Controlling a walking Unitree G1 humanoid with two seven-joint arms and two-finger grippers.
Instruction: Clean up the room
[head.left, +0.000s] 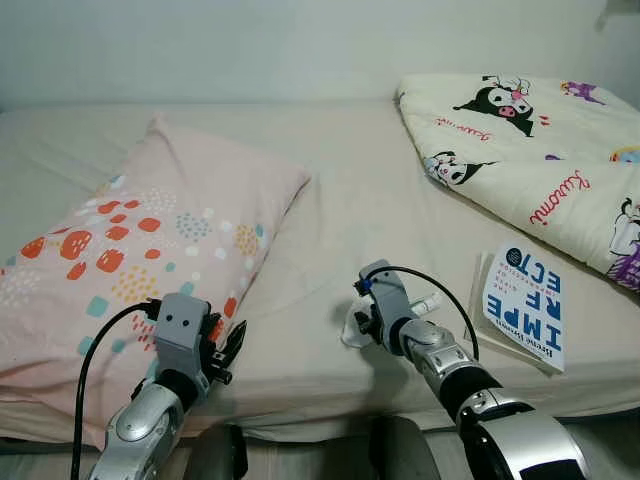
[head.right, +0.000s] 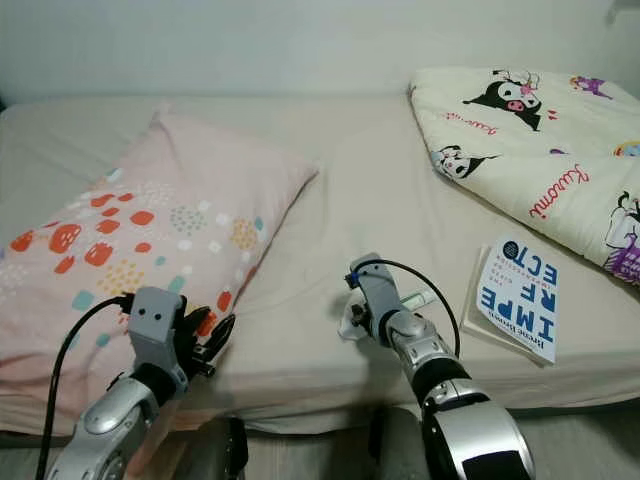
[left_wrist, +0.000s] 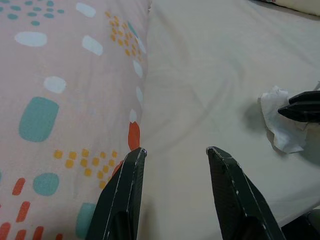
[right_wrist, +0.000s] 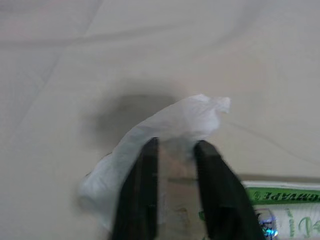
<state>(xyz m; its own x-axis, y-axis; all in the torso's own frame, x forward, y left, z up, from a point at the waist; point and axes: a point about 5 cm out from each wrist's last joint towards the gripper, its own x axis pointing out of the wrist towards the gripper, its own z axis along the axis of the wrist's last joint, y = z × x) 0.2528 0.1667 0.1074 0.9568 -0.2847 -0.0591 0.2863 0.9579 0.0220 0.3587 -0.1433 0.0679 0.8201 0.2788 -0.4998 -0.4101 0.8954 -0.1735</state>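
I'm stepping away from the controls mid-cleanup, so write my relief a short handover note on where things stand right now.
Right gripper: low over the bed, fingers closing around the crumpled white tissue, not yet lifted.
Left gripper: open, holding nothing, hovering at the edge of the pink patterned pillow.
A small green-labelled tube lies right beside the tissue. A book lies on the bed to the right, next to the folded cartoon blanket.
Done: nothing visibly cleared yet.
Left: lift and bin the tissue, then deal with the tube and book.
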